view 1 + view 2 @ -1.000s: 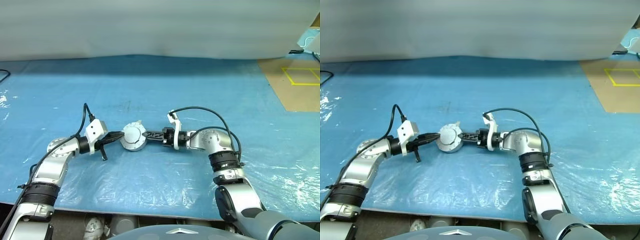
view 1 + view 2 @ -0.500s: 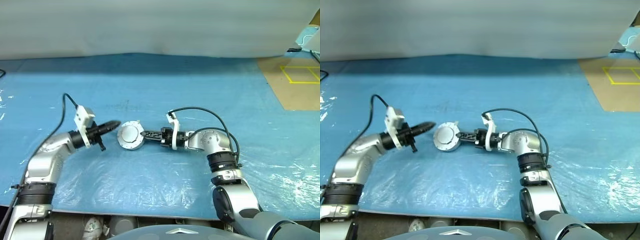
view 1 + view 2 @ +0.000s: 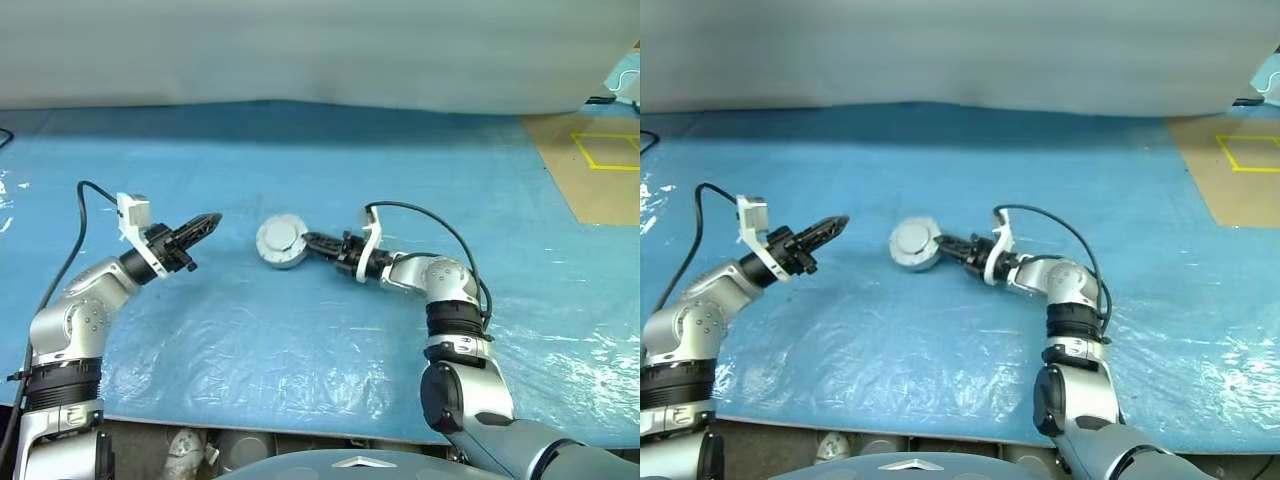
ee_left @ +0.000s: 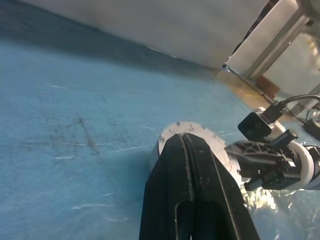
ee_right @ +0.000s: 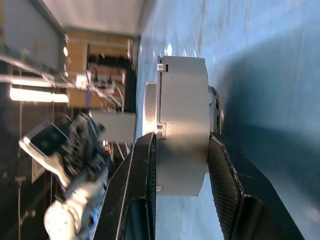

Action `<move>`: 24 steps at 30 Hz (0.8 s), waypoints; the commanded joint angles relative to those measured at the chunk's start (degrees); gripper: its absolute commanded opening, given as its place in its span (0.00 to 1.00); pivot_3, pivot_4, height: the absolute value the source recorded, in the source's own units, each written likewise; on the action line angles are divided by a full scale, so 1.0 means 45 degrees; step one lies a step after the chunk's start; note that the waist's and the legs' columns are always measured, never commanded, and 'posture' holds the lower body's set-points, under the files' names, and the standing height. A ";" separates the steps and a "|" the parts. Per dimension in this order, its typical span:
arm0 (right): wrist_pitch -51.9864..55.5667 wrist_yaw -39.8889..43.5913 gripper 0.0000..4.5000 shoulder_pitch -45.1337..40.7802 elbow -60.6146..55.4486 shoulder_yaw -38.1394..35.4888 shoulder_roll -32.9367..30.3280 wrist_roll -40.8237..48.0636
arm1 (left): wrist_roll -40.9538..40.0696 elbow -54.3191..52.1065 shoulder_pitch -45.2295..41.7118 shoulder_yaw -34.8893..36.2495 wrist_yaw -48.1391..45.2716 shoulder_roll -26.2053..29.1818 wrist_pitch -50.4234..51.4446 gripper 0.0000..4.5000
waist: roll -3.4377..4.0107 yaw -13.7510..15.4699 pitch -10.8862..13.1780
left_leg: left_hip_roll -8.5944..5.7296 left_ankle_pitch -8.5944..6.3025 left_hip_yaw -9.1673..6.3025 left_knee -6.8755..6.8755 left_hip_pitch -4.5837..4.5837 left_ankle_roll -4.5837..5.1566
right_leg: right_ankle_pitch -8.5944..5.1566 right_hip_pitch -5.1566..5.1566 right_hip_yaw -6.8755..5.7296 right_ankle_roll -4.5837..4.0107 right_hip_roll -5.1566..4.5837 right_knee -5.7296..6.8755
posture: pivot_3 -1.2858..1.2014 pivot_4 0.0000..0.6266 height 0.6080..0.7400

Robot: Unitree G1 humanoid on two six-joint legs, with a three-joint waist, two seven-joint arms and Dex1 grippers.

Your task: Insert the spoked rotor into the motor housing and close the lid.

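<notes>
Nearest the robot, the crinkled blue plastic sheet covered the table and had nothing on it. Further out on the left, the left gripper hung above the sheet with its two black fingers pressed together on nothing, tips aimed toward the middle and well apart from the part. At about the same depth on the right, the right gripper reached in level from the right and was clamped on the motor housing. In the right wrist view one finger sat on each flat side of the silver body. The housing was held roughly flat, and whether its lower rim touched the sheet couldn't be told. The lid looked folded down flat, its smooth grey face turned upward. The spoked rotor wasn't to be seen, so it was probably already inside under the lid. The task therefore looked close to done, with seating the lid and setting the part down remaining. To do that well, the right gripper should hold its squeeze firm while keeping the housing flat. It should then lower the housing until the base rests fully on the sheet and only then let go, or the part could fall. The closed left tip could press the lid centre to confirm the lid is shut. Furthest back were a brown board with a yellow tape square and a pale grey backdrop.
</notes>
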 commanded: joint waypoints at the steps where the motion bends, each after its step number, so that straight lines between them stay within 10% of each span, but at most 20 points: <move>1: 0.0255 -0.0576 0.26 -0.0818 -0.1580 -0.0903 0.0409 0.1861 | -0.0882 -0.0824 0.0164 0.0292 0.0178 -0.0231 0.0584 0.00 | -0.0003 -0.0041 0.0002 | 0.0004 0.0000 0.0000 0.0000 0.0000 0.0000 | 0.0000 -0.0002 -0.0001 0.0000 0.0005 0.0001 | 0.52 0.24 1.00; 8: 0.0267 -0.1793 0.26 -0.1410 -0.2279 -0.1398 0.0540 0.3279 | -0.3540 -0.1040 -0.0171 0.0850 0.1239 -0.1483 0.2217 0.14 | -0.0005 -0.0023 0.0003 | 0.0005 0.0000 -0.0004 -0.0001 -0.0009 -0.0005 | 0.0005 -0.0003 -0.0011 0.0007 0.0013 0.0006 | 0.52 0.24 1.00; 19: 0.0294 -0.2406 0.26 -0.1655 -0.2578 -0.0941 0.0574 0.4644 | -0.6263 -0.0122 -0.0762 0.1405 0.3614 -0.3330 0.3086 0.98 | -0.0008 -0.0052 0.0004 | -0.0018 -0.0002 -0.0101 0.0062 -0.0060 -0.0008 | 0.0018 -0.0001 -0.0028 0.0029 0.0015 0.0023 | 0.52 0.24 1.00; 24: 0.0311 -0.2399 0.26 -0.1634 -0.2717 -0.0663 0.0430 0.5074 | -0.6487 0.0424 -0.1149 0.1502 0.4025 -0.3606 0.3014 0.99 | -0.0009 -0.0047 0.0005 | -0.0024 -0.0002 -0.0158 0.0108 -0.0098 -0.0008 | 0.0037 0.0001 -0.0042 0.0059 0.0020 0.0025 | 0.52 0.24 1.00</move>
